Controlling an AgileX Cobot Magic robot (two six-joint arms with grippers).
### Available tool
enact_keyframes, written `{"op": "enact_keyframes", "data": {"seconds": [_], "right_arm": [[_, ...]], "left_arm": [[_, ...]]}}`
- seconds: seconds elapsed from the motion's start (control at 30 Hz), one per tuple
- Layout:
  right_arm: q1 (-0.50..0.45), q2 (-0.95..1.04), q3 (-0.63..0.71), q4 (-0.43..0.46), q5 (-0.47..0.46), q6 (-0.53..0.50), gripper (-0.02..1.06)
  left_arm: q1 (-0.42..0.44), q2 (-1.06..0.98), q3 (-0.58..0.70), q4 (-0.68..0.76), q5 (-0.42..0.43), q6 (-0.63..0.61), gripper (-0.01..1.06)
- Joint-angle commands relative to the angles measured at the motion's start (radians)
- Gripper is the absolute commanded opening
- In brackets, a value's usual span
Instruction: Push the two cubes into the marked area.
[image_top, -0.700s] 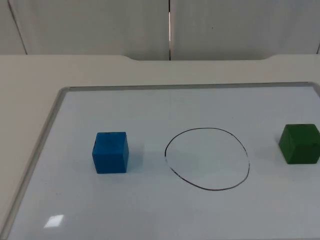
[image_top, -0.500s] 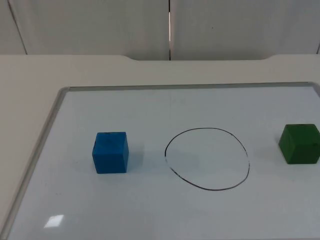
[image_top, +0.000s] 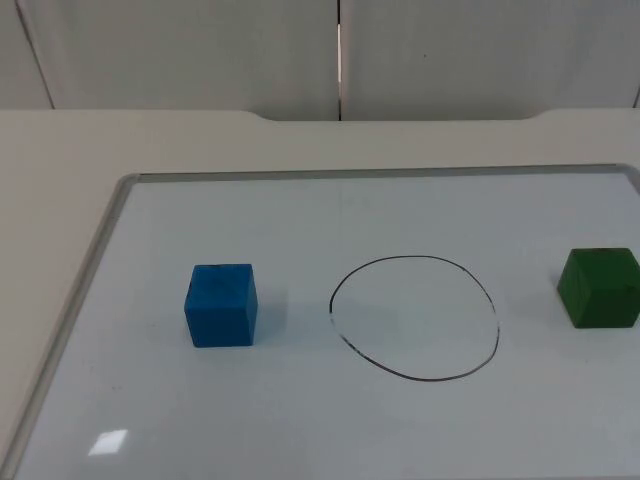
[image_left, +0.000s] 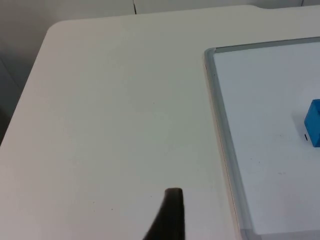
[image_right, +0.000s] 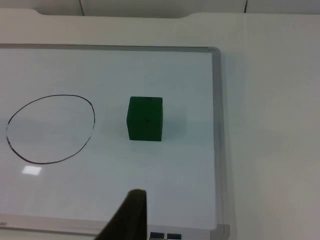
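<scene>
A blue cube (image_top: 221, 305) sits on the whiteboard, left of a hand-drawn black circle (image_top: 414, 318). A green cube (image_top: 599, 287) sits right of the circle, near the board's right side. Both cubes are outside the line. My left gripper (image_left: 170, 215) hangs over the bare table beside the board's frame, well apart from the blue cube (image_left: 314, 129). My right gripper (image_right: 131, 215) hangs over the board's edge, a good way short of the green cube (image_right: 145, 118), with the circle (image_right: 50, 128) off to one side.
The whiteboard has a raised grey metal frame (image_top: 100, 250) around it, seen also in the wrist views (image_left: 222, 140) (image_right: 217, 125). Cream table surface (image_top: 60, 170) surrounds the board, and the grey partition wall (image_top: 200, 50) stands behind.
</scene>
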Motion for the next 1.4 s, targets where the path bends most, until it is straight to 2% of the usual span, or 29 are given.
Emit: {"op": "enact_keyframes", "data": {"seconds": [0.0, 0.03, 0.07, 0.2, 0.23, 0.3, 0.4, 0.7, 0.83, 0.93, 1.13, 1.37], "right_arm": [[-0.006, -0.003, 0.002, 0.003, -0.007, -0.001, 1.05], [-0.006, -0.003, 0.002, 0.003, -0.007, -0.001, 1.05], [-0.006, -0.003, 0.002, 0.003, -0.007, -0.001, 1.05], [-0.006, -0.003, 0.002, 0.003, -0.007, -0.001, 1.05], [-0.006, -0.003, 0.002, 0.003, -0.007, -0.001, 1.05], [-0.006, -0.003, 0.002, 0.003, -0.007, -0.001, 1.05], [-0.006, -0.003, 0.002, 0.003, -0.007, -0.001, 1.05], [-0.006, -0.003, 0.002, 0.003, -0.007, -0.001, 1.05], [-0.006, -0.003, 0.002, 0.003, -0.007, -0.001, 1.05], [-0.006, -0.003, 0.002, 0.003, -0.007, -0.001, 1.05], [-0.006, -0.003, 0.002, 0.003, -0.007, -0.001, 1.05], [-0.006, -0.003, 0.002, 0.003, -0.007, -0.001, 1.05]], "left_arm": [[0.004, -0.004, 0.004, -0.009, -0.004, 0.004, 0.75], [0.004, -0.004, 0.004, -0.012, -0.004, 0.004, 0.66], [0.004, -0.004, 0.004, -0.012, -0.004, 0.004, 0.66], [0.004, -0.004, 0.004, -0.012, -0.006, 0.006, 0.34], [0.004, -0.004, 0.004, -0.012, -0.006, 0.006, 0.34], [0.004, -0.004, 0.004, -0.012, -0.006, 0.006, 0.15], [0.004, -0.004, 0.004, -0.012, -0.006, 0.006, 0.00], [0.004, -0.004, -0.024, -0.034, -0.074, 0.006, 0.00], [0.004, 0.056, -0.024, -0.042, -0.086, 0.006, 0.00], [0.004, 0.104, -0.024, -0.050, -0.125, 0.006, 0.00], [0.004, 0.296, -0.024, -0.094, -0.262, 0.006, 0.00], [0.004, 0.480, -0.024, -0.151, -0.364, 0.006, 0.00]]}}
